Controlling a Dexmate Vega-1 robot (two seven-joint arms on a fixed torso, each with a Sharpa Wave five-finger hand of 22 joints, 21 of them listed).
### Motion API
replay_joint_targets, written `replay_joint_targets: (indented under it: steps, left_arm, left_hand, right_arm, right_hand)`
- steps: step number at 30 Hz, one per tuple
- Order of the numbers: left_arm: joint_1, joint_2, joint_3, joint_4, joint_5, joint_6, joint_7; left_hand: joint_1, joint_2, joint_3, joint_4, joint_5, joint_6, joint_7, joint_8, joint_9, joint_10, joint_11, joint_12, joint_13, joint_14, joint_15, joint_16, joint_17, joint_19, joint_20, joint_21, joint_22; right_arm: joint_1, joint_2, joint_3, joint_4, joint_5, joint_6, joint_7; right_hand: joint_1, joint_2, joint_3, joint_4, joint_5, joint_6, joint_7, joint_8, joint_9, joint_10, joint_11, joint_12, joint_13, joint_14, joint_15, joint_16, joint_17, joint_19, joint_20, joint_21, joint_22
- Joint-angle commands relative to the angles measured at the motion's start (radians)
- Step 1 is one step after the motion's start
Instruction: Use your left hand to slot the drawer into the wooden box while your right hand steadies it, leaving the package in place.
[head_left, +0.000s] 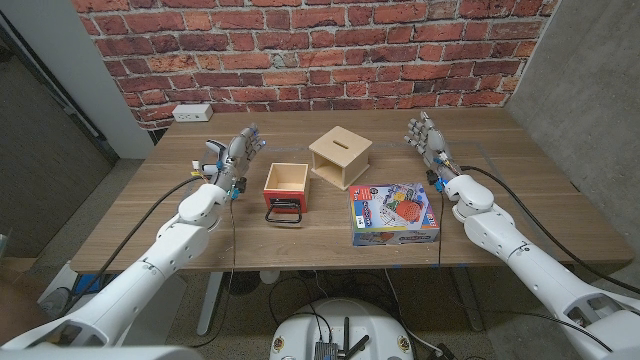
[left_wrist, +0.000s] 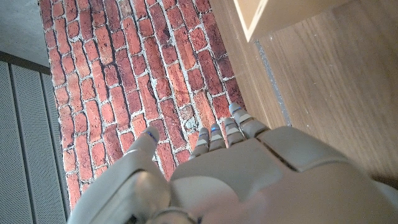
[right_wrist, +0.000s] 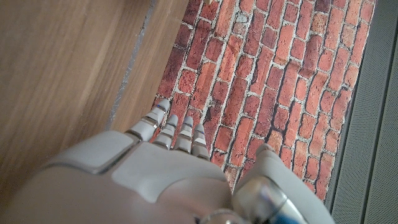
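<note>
Head view, drawer (head_left: 285, 190) outside wooden box (head_left: 340, 156), its contents perhaps unclear

light: even, soft overhead | shadows: faint under objects | focus: head view sharp; wrist views slightly soft

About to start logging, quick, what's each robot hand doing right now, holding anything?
Left robot hand: open, fingers apart, holding nothing.
Right robot hand: open, fingers apart, holding nothing.

Red-fronted drawer (head_left: 285, 190) sits outside the wooden box (head_left: 340, 156) — near-left of it; colourful package (head_left: 394, 213) lies flat, near-right.
</note>
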Motion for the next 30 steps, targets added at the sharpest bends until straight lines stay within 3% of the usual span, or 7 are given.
replay_joint_targets:
  steps: [1,13,21,30]
  left_arm:
    - [0.073,0.072,-0.034,-0.125,0.033,0.062,0.070]
    - [0.172,0.131,-0.080,-0.240,0.077,0.069,0.127]
    - [0.208,0.203,-0.107,-0.323,0.112,0.127,0.130]
    - [0.262,0.265,-0.151,-0.416,0.151,0.193,0.158]
  left_hand:
    - [0.018,0.012,0.006,-0.014,0.001,0.015,-0.003,0.006,0.002,0.014,0.000,0.007,0.002,0.013,0.001,0.003,0.001,0.013,-0.026,-0.003,0.004]
    - [0.030,0.003,0.016,-0.041,-0.003,0.034,-0.013,0.008,0.003,0.034,-0.017,0.009,0.002,0.036,-0.015,0.005,0.000,0.023,-0.034,-0.007,0.004]
    - [0.039,0.000,0.023,-0.059,-0.004,0.043,-0.021,0.009,0.003,0.045,-0.026,0.009,0.002,0.047,-0.027,0.004,-0.001,0.024,-0.035,-0.011,0.004]
    - [0.064,-0.012,0.036,-0.105,-0.010,0.075,-0.038,0.013,0.003,0.077,-0.045,0.012,0.002,0.070,-0.047,0.003,-0.002,0.029,-0.035,-0.016,0.003]
  right_arm:
    - [0.005,0.001,-0.011,0.005,-0.013,0.017,0.002]
    - [0.018,0.009,-0.018,0.042,-0.013,0.055,0.042]
    - [0.014,-0.002,-0.011,0.042,-0.010,0.065,0.053]
    - [0.012,0.009,-0.007,0.057,0.003,0.075,0.058]
  right_hand:
    - [0.007,0.025,0.005,0.001,0.009,0.013,0.001,0.005,0.004,0.011,-0.002,0.005,0.000,0.007,-0.044,0.009,-0.001,0.006,-0.026,0.002,0.001]
    - [0.008,0.026,0.006,0.001,0.010,0.014,-0.001,0.004,0.003,0.012,-0.004,0.004,-0.004,0.009,-0.045,0.009,-0.009,0.004,-0.029,0.001,0.001]
    - [0.009,0.026,0.007,0.002,0.011,0.014,-0.001,0.004,0.003,0.012,-0.003,0.004,-0.006,0.008,-0.047,0.008,-0.015,-0.004,-0.032,-0.001,0.001]
    - [0.010,0.027,0.007,0.002,0.012,0.015,-0.001,0.003,0.003,0.013,-0.004,0.004,-0.008,0.009,-0.048,0.008,-0.021,-0.006,-0.034,-0.001,0.001]
